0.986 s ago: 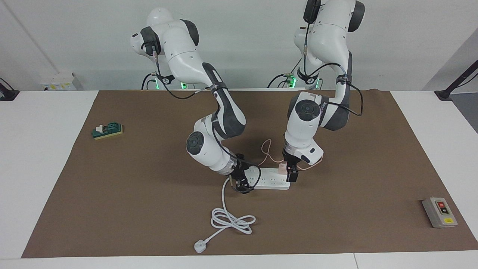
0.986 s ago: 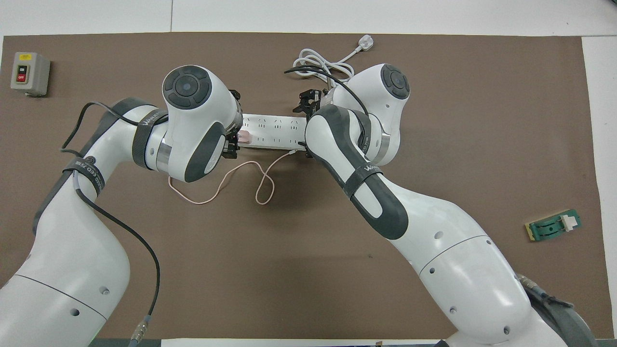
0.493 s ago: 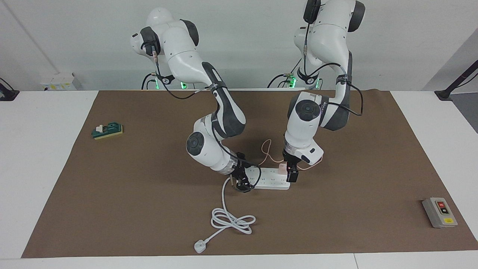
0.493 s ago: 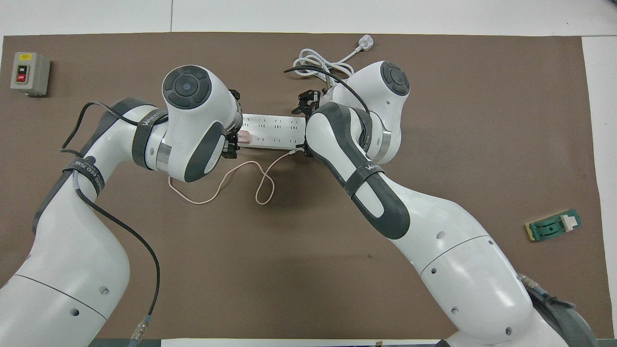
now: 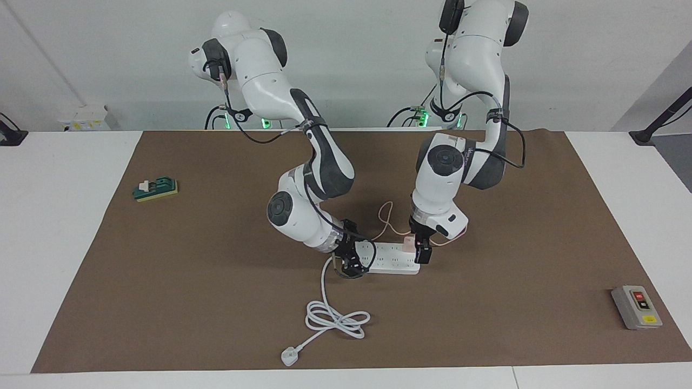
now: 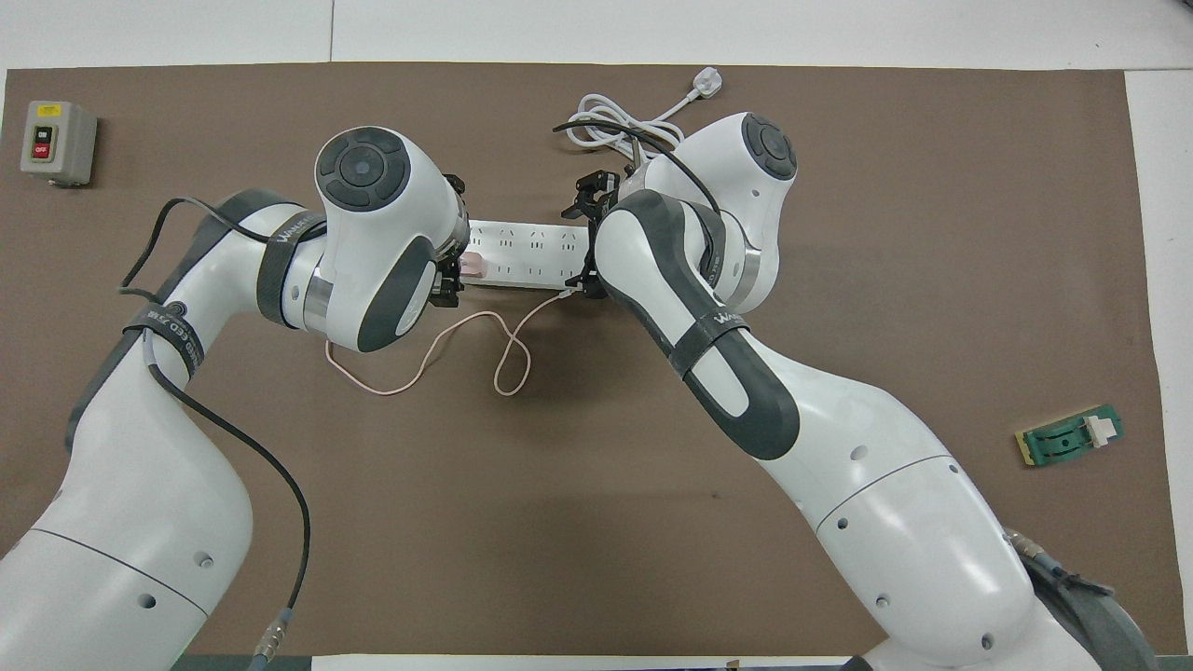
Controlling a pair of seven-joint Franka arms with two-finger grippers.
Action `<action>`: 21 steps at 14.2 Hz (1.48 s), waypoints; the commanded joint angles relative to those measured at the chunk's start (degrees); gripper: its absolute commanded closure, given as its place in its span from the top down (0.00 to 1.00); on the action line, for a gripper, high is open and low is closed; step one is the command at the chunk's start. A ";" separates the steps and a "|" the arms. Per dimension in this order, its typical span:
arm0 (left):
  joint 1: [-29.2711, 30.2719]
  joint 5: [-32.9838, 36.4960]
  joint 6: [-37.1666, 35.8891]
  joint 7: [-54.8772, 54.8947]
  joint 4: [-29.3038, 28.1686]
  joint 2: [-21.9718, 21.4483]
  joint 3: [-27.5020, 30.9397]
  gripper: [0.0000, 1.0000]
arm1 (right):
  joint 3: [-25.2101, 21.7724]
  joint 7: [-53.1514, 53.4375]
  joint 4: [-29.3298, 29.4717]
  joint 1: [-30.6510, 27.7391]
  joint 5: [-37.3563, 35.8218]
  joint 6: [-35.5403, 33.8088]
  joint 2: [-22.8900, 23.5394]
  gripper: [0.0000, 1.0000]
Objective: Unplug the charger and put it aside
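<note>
Two small changes since a second ago: the right arm's elbow has swung slightly toward its own end of the table, and the right gripper (image 5: 349,266) has edged a touch toward the left arm. It is still down on the cord end of the long white plastic multi-socket power strip (image 5: 392,258). Whether it is gripping the strip cannot be told. The left arm, the strip and the cables have not moved.

The small pale-pink cube-shaped charger (image 5: 407,244) is still plugged into the strip's end toward the left arm, on the edge nearer the robots. The left gripper (image 5: 420,251) is down at that same end, its jaws spread wide and released. The charger sits just beside them, level with the gap between them, and whether either finger touches it cannot be told. Its thin pink cable (image 6: 419,368) loops over the brown mat (image 5: 486,324) nearer the robots than the strip. The strip's thick white cord (image 5: 330,316) coils farther from the robots.
</note>
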 commanded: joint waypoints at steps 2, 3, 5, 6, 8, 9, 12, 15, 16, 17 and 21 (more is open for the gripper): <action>0.21 -1.07 1.02 1.34 -0.71 -0.06 0.01 1.00 | 0.42 1.23 1.05 0.40 1.23 0.26 0.49 1.00; 0.21 -1.07 0.93 1.34 -0.71 -0.06 0.01 1.00 | 0.42 0.97 0.79 0.75 1.06 1.21 0.40 1.00; 0.30 -1.07 0.93 1.34 -0.71 -0.06 0.01 1.00 | 0.42 -0.08 -0.61 1.19 0.79 3.59 0.22 1.00; 0.30 -1.07 0.93 1.34 -0.71 -0.06 0.01 1.00 | 0.42 -2.17 -0.79 1.19 0.70 3.68 0.22 1.00; 0.30 -1.07 1.02 1.60 -0.71 -0.06 0.01 1.00 | 0.33 -5.35 -1.14 1.28 -0.17 3.77 0.22 1.00; 0.30 -1.07 0.93 2.22 -0.71 -0.06 0.01 1.00 | 0.33 -5.97 -1.84 1.28 -0.26 4.47 0.14 1.00; 0.30 -1.07 0.93 2.40 -0.71 0.02 0.01 1.00 | 0.42 -5.97 -2.90 1.54 -0.18 5.18 0.05 1.00; 0.30 -1.15 0.84 2.31 -0.71 0.11 0.01 1.00 | 0.42 -6.06 -3.52 1.63 0.00 5.09 -0.13 1.00; 0.30 -1.50 0.93 2.31 -0.71 0.11 0.01 1.00 | 0.42 -5.97 -3.61 1.55 -0.09 5.00 -0.13 1.00; 0.30 -1.51 0.85 2.31 -0.71 0.11 0.01 1.00 | 0.33 -5.97 -3.52 1.37 -0.18 4.92 -0.22 1.00; 0.30 -1.51 0.67 2.31 -0.71 0.11 0.01 1.00 | 0.33 -7.20 -3.61 1.37 -0.44 5.53 -0.04 1.00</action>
